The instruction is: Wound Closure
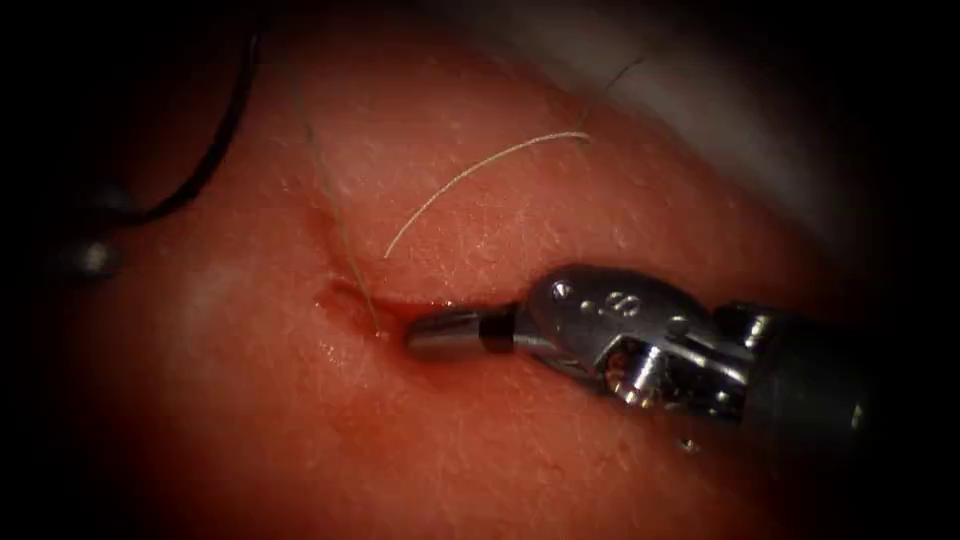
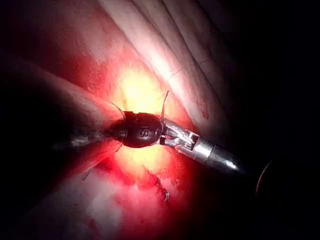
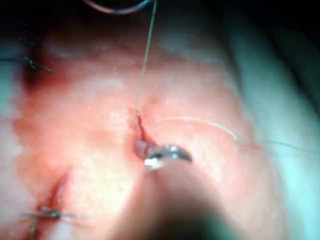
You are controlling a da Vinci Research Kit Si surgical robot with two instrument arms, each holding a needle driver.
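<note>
My right tool [image 1: 430, 335] presses its closed jaws into the cut [image 1: 350, 297] on the tissue [image 1: 500, 220], gripping nothing I can see; thread [image 1: 470, 175] lies beside it

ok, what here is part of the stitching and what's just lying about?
Job: right pincer, shut at the cut; thread entering the cut; dark curved needle.
Lying about: older stitches.
</note>
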